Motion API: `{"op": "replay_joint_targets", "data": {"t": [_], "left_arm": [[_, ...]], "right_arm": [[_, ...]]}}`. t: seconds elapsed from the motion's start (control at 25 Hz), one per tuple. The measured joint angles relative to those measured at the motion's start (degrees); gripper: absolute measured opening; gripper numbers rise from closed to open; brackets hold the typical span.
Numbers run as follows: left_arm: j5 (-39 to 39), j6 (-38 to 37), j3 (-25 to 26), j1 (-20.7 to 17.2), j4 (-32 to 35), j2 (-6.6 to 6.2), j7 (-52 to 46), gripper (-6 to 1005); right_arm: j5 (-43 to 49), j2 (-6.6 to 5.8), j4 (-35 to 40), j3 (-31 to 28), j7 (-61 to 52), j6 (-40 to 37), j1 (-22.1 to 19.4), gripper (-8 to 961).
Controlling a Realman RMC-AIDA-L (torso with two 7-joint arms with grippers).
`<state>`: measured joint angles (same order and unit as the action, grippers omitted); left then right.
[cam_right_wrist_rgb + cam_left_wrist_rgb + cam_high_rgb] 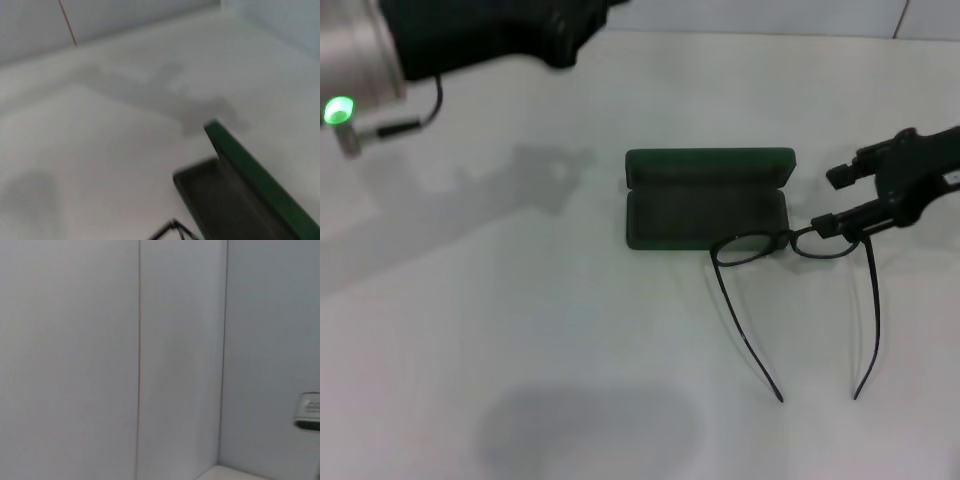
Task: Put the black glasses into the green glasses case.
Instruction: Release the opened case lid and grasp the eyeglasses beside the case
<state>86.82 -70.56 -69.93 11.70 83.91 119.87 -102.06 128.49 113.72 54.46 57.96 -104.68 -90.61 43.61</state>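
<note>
Desk (520,330): a pale surface is carrying everything; wide bare room is lying toward the robot and on its left, so the approach to the case is looking unobstructed.

Left arm: it is moving high at the far-left corner of the head view, well apart from the work. Its gripper is not showing, and its wrist view is facing only a wall.

Green glasses case (708,205): it is lying open mid-desk, lid (710,165) standing up on the far side, dark tray facing up and looking empty.

Right gripper (865,222): it is reaching in from the robot's right, wide open at the outer end of the frame, beside the right lens.

Black glasses (790,245): they are lying unfolded just beside the case's near right corner. One lens is overlapping the tray's rim, and the temples are trailing toward the robot.

Progress: pickup is not looking done; placing is not yet finished.

Remaining: the frame is needing a grip, a shift left over the tray, then a lowering; the spread temples are likely to be hanging over the near edge.
</note>
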Motion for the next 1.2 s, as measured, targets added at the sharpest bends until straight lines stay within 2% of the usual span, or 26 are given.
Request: {"op": "replay_joint_targets", "data": {"t": [0.08,0.2,0.36,0.4,0.64,0.92,1.2], "left_arm": [[-3.12,-2.5,1.66,-0.24,-5.56,-0.03,2.67,47],[-5.12,-6.94,5.06,-0.37,-12.31,-0.05,5.56,51],[-5.83,-14.13,9.51,-0.04,-21.41,-0.07,13.45,54],[-5.83,-14.13,9.51,-0.04,-21.41,-0.07,13.45,54],[-7.76,-18.99,14.4,0.15,-31.61,-0.09,20.49,54],[-9.54,-22.77,17.21,0.14,-39.39,-0.2,25.31,55],[-9.54,-23.12,17.25,0.19,-41.71,-0.34,27.15,55]], "right_arm": [[4.75,0.68,-0.83,0.25,-1.74,-0.13,3.25,731],[9.65,1.66,-2.64,2.6,-3.07,0.44,8.32,711],[10.52,1.85,-4.92,8.91,-5.66,2.22,12.57,685],[10.54,1.87,-5.19,10.14,-6.25,2.39,13.36,678],[11.5,2.21,-8.47,18.08,-9.67,3.93,18.47,638],[10.04,2.49,-10.73,25.85,-12.43,8.22,19.83,623],[9.92,2.47,-11.43,26.92,-13.57,9.22,19.96,614]]}}
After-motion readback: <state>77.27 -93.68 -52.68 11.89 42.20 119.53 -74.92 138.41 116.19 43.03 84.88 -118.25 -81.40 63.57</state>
